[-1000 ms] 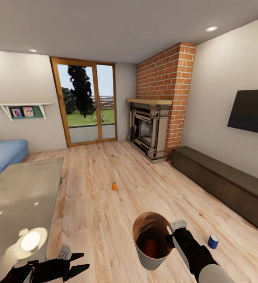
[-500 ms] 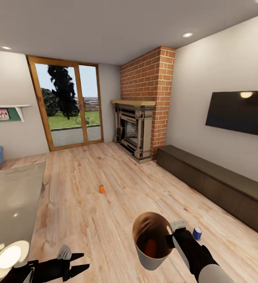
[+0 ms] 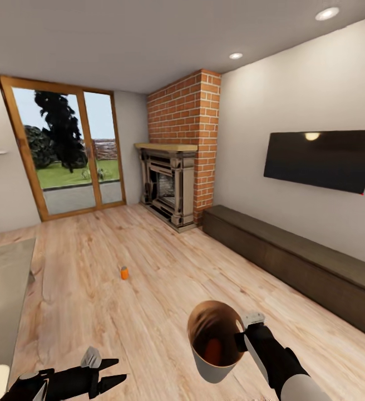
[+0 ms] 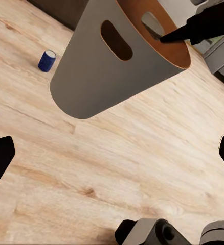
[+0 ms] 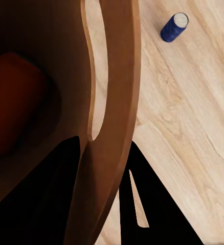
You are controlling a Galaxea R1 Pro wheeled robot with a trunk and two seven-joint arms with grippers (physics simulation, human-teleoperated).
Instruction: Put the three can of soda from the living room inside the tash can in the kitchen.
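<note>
My right gripper [image 3: 242, 333] is shut on the rim of the tash can [image 3: 216, 365], a pale grey tapered bin with a brown inside, held above the living room's wood floor. One orange can of soda [image 3: 213, 351] lies inside the bin, and it also appears as an orange can [image 5: 15, 102] in the right wrist view. A second orange can [image 3: 124, 273] stands on the floor ahead to the left. The dark blue can [image 4: 47, 60] stands on the planks close beside the bin [image 4: 102, 76]; the right wrist view has this blue can [image 5: 174, 27] too. My left gripper [image 3: 109, 373] hangs open and empty, low on the left.
A brick chimney with a fireplace [image 3: 174, 184] stands ahead, with glass doors [image 3: 65, 156] to its left. A long dark low cabinet [image 3: 294, 259] runs along the right wall under a TV [image 3: 321, 159]. A grey table [image 3: 1, 289] sits at the left.
The camera has turned right, so the room slid left in the picture. The blue can passed behind my right arm in the head view. Both grippers and the bin kept their pose.
</note>
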